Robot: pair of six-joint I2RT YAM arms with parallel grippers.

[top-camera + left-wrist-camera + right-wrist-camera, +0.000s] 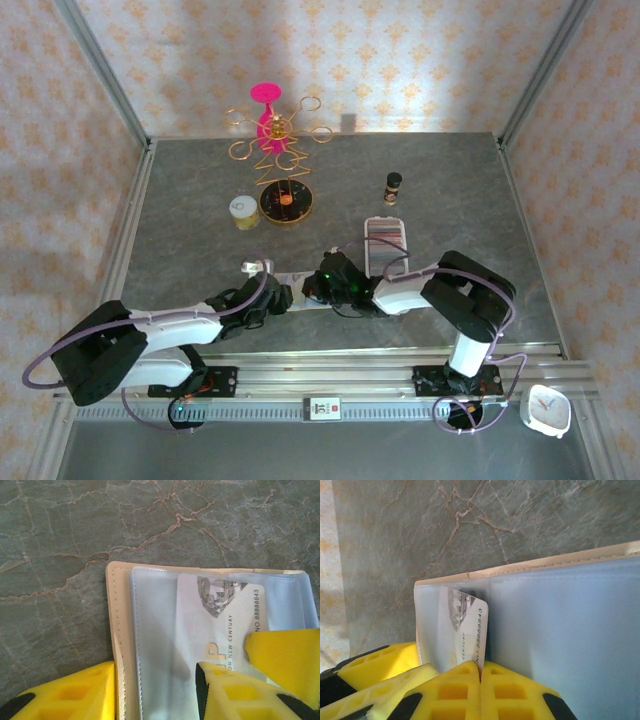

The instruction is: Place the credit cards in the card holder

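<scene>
The beige card holder [117, 610] lies open on the grey table, its clear sleeves facing up. A white credit card [220, 610] with a diamond picture sits partly inside one sleeve. My right gripper [481, 680] is shut on the near edge of this credit card [467, 625], over the card holder's clear sleeves. My left gripper [155, 695] stands open over the holder, one finger beside the beige edge and the other on the sleeve. Both grippers meet at mid-table, left gripper [283, 297] and right gripper [322, 285]. More credit cards [386, 236] stand in a row behind.
The row of cards sits in a long white tray [387, 260] just behind the right gripper. Farther back stand a small dark bottle [393, 185], a round black-and-gold dish [287, 203], a yellow jar [243, 211] and a pink-and-gold wire stand [272, 125].
</scene>
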